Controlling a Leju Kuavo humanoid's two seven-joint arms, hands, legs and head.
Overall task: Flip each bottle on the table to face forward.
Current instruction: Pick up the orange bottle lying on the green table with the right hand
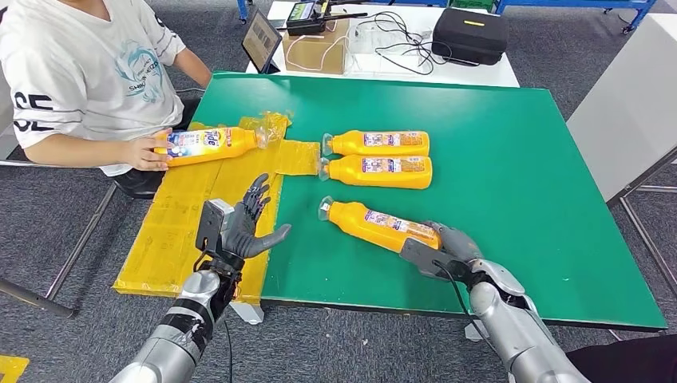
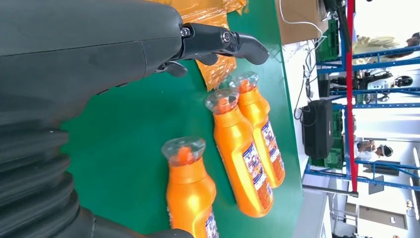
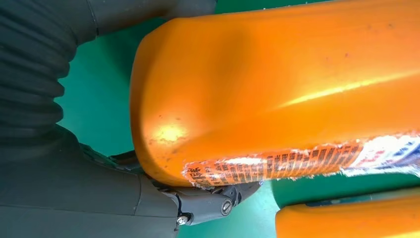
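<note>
Four orange plastic bottles lie on their sides on the green table (image 1: 511, 120). The nearest bottle (image 1: 382, 227) lies at a slant toward the near edge, clear cap pointing left, its label partly showing. The right hand (image 1: 447, 249) grips its base end: fingers wrap the rounded bottom, a dark fingertip (image 3: 218, 204) pressed against the torn label edge in the right wrist view.

Two more bottles sit side by side in the middle of the table, parallel, touching or nearly so: far bottle (image 1: 378, 143) and near bottle (image 1: 378, 171). Both have labels up and caps pointing left. Bodies are glossy and smooth with flattened sides; caps are transparent domes over an orange neck.

The fourth bottle (image 1: 209, 144) rests on the yellow sheet (image 1: 172, 231) at the left edge, label up, under a person's hand (image 1: 148, 151).

The left hand (image 1: 249, 230) hovers over the near left part of the table above the sheet's edge, fingers spread apart, thumb out, holding nothing.

The sheet is crinkled, shiny yellow film, taped flat.
</note>
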